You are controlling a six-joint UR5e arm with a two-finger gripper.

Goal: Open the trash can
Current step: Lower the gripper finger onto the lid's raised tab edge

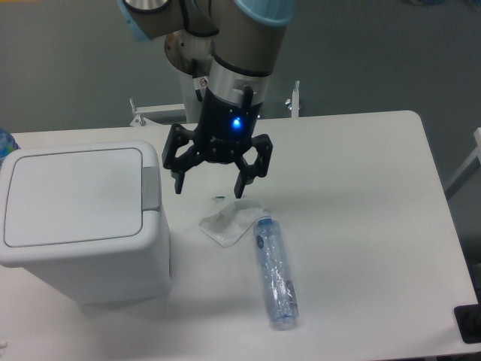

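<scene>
the trash can (79, 226) sat at the desk's (361, 226) left edge, lid shut, grey tab (150, 186) on its right rim. the pincer (210, 185) hung spread and empty just right of it. risk: pressing beside the tab, or sweeping the crumpled wrapper (227, 222) and bottle (275, 272). no writing could be read.

The white trash can (81, 218) stands at the left of the white desk (361, 226) with its flat lid down and the grey push tab on its right rim. The end effector (210, 189) hangs above the desk just right of the can, fingers spread apart, holding nothing. Below it lie a crumpled wrapper (228, 222) and a clear plastic bottle (275, 272) on its side, touching the wrapper.
</scene>
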